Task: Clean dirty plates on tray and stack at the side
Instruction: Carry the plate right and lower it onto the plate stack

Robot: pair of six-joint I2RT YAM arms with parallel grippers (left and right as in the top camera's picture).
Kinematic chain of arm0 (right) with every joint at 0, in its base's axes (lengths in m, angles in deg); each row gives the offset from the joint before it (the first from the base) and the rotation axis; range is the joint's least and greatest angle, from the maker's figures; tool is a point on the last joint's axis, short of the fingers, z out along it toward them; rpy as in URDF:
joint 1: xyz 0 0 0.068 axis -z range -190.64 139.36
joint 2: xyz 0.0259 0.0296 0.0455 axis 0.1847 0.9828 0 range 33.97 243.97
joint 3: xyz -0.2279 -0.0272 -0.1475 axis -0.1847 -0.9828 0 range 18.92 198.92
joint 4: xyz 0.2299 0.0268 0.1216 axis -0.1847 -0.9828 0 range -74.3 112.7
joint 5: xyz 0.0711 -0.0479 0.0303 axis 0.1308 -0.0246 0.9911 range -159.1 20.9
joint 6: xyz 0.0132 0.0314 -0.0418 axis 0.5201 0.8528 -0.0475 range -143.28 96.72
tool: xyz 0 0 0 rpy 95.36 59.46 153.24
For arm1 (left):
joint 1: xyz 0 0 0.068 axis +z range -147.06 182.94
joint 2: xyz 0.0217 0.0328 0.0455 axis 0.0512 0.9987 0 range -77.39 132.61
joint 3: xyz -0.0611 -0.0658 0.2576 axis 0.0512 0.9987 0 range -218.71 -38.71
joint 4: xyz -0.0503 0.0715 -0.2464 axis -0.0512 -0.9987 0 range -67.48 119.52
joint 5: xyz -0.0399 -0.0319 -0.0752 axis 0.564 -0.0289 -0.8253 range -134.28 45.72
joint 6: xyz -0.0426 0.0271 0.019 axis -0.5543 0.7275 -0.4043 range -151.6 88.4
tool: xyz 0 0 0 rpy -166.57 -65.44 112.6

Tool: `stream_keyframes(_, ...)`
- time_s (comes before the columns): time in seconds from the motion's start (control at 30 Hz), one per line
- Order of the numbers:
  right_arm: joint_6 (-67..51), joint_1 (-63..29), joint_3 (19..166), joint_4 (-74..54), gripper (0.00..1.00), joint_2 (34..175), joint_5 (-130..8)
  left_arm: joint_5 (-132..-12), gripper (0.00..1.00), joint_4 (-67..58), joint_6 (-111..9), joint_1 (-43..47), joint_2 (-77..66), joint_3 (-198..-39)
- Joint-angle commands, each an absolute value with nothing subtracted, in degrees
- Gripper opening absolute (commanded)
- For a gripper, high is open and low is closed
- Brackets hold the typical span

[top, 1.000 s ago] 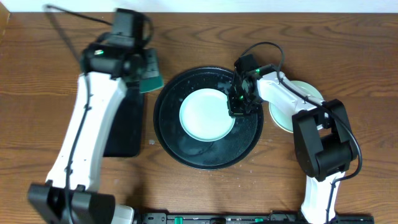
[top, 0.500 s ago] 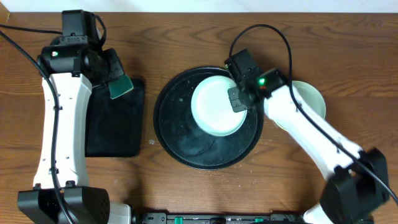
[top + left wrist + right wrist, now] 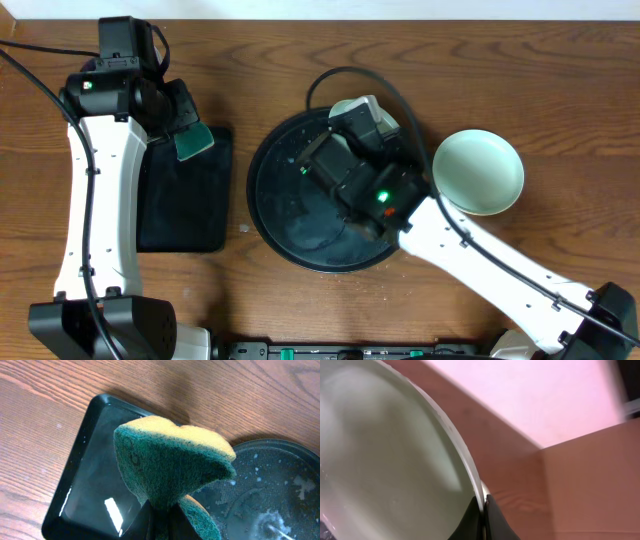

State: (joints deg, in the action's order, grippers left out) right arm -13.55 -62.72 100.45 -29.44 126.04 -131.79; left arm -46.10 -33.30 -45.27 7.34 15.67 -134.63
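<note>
- Wood table (image 3: 560, 80) from overhead: the round tray (image 3: 275, 215) lies at centre with the right arm (image 3: 470, 245) reaching across it. A mint plate (image 3: 478, 172) sits on the table just right of the tray.
- At left, the left gripper (image 3: 186, 135) hangs over a rectangular tray (image 3: 185, 205), clenched on a sponge (image 3: 193, 143).
- Left wrist: the sponge is bent between the jaws, green side up, above the rectangular tray's corner. The speckled round tray is at lower right.
- Right wrist: the right gripper (image 3: 483, 510) pinches the rim of a pale plate (image 3: 385, 460), held tilted, with a pink wall (image 3: 530, 395) behind.
</note>
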Motion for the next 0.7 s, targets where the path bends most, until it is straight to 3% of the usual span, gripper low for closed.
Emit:
stream_keyframes(0.0,-14.2,-64.9,100.7,-28.0,0.01,124.9,-146.7,-46.6,0.07,-33.5,-45.8,7.5,16.2,-134.5)
stream_keyframes(0.17,-14.2,-65.9,100.7,-26.5,0.01,124.9,-149.6,-46.6,0.07,-33.5,-45.8,7.5,16.2,-134.5)
stream_keyframes(0.33,-14.1,-65.6,100.7,-27.1,0.01,124.9,-142.9,-46.6,0.07,-33.5,-45.8,7.5,16.2,-134.5)
stream_keyframes(0.6,-9.8,-58.5,99.9,-29.6,0.01,125.0,-104.6,-46.7,0.07,-33.5,-45.8,7.5,16.2,-134.5)
stream_keyframes(0.67,-9.9,-51.4,98.9,-29.1,0.01,125.1,-85.3,-46.7,0.08,-33.5,-45.8,7.5,16.2,-134.5)
